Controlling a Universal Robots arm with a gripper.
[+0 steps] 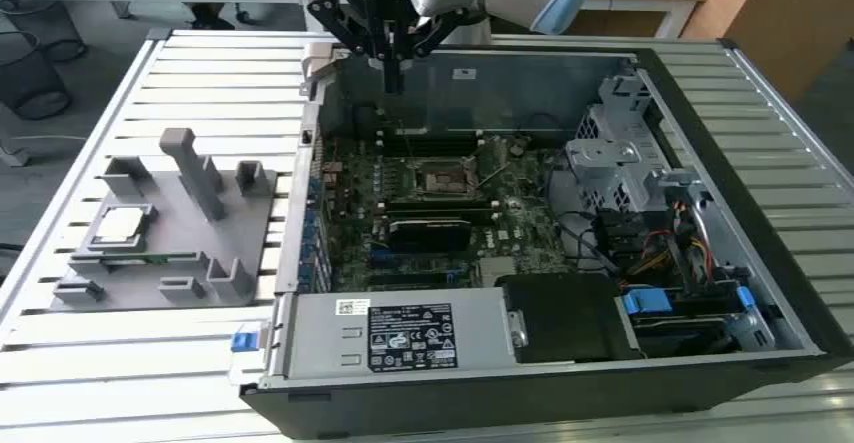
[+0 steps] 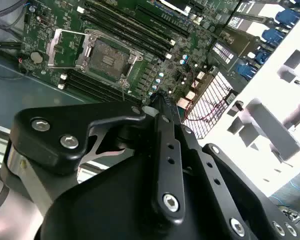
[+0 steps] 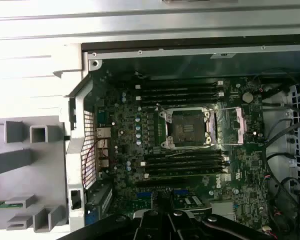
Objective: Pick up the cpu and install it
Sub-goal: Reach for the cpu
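Gripper [image 1: 394, 83] is noted high over the far edge of the open computer case [image 1: 694, 293], its fingers drawn together with nothing clamped between them. The cpu [image 1: 118, 225] is seen lying flat in a recess of the grey tray [image 1: 147, 288]. That tray sits outside the case on the slatted table [image 1: 214, 73], toward the exterior view's left and well apart from the gripper. A tall post [image 1: 194, 171] of the tray rises near the chip. In the first wrist view the socket [image 3: 188, 127] is found open, with its load plate [image 3: 238, 125] swung aside. The socket is hemmed closely on two sides by rows of memory slots [image 3: 180, 91]. Room above the board's middle is bounded by the case walls. The drive cage [image 1: 607, 158] and loose cables crowd the exterior view's right, and the power supply [image 1: 394, 335] lies along the near edge.
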